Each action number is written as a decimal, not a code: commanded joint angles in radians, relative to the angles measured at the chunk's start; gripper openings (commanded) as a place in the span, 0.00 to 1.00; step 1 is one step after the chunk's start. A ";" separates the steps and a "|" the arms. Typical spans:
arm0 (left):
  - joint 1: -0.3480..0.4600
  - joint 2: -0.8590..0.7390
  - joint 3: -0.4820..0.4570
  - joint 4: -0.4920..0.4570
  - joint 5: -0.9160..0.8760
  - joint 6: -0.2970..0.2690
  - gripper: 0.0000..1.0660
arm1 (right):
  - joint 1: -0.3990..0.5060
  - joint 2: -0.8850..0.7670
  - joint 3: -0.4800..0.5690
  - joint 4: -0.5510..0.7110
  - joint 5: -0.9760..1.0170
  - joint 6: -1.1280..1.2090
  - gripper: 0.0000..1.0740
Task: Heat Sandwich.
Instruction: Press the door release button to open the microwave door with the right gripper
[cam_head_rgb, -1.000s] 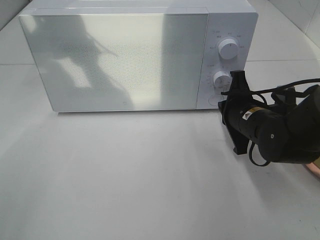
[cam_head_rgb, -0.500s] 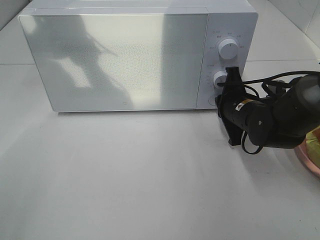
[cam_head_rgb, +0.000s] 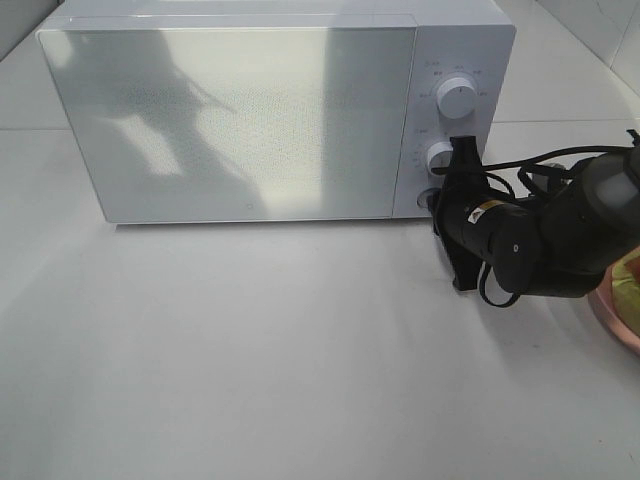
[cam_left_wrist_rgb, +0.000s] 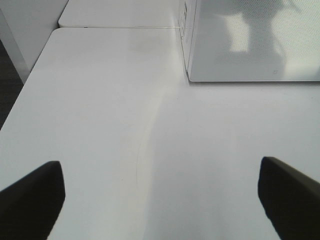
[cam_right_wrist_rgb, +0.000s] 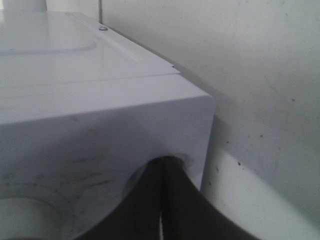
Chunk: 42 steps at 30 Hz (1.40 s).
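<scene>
**Right gripper at the microwave's control panel, sandwich waiting at the table's edge**

The white microwave (cam_head_rgb: 240, 110) stood at the back of the pale table (cam_head_rgb: 250, 350) with its door (cam_head_rgb: 230, 120) closed. Its control panel lay at the right end of the front, carrying an upper knob (cam_head_rgb: 457, 100) and a lower knob (cam_head_rgb: 441, 158).

The right gripper (cam_head_rgb: 440, 205) sat against the bottom corner of that panel, just below the lower knob, at a small round button (cam_head_rgb: 429, 198) that was only partly visible. In the right wrist view its two dark fingers (cam_right_wrist_rgb: 145, 200) were pressed together with nothing between them, their tips against the microwave's white front beside a round recess. Whether they actually bore on the button could not be told. The black right arm (cam_head_rgb: 540, 240) reached in from the right side, a loose cable (cam_head_rgb: 540, 158) looping over it.

The sandwich (cam_head_rgb: 628, 272) – a yellowish piece, mostly cut off by the frame's edge – lay on the pink plate (cam_head_rgb: 612, 318) at the far right of the table, behind the arm and well apart from the microwave's door.

The left gripper (cam_left_wrist_rgb: 160, 200) appeared only in its own wrist view, its fingertips (cam_left_wrist_rgb: 30, 200) spread wide and holding nothing. It hung over bare table, with the microwave's near corner ahead of it – apart from it, not touching.
</scene>
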 joint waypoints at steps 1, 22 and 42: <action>0.005 -0.027 0.002 -0.003 -0.008 -0.001 0.95 | -0.017 -0.015 -0.049 -0.016 -0.198 0.034 0.01; 0.005 -0.027 0.002 -0.003 -0.008 -0.001 0.95 | -0.032 -0.003 -0.138 -0.009 -0.227 -0.071 0.01; 0.005 -0.027 0.002 -0.003 -0.008 -0.001 0.95 | -0.029 -0.062 -0.035 -0.051 -0.061 -0.029 0.01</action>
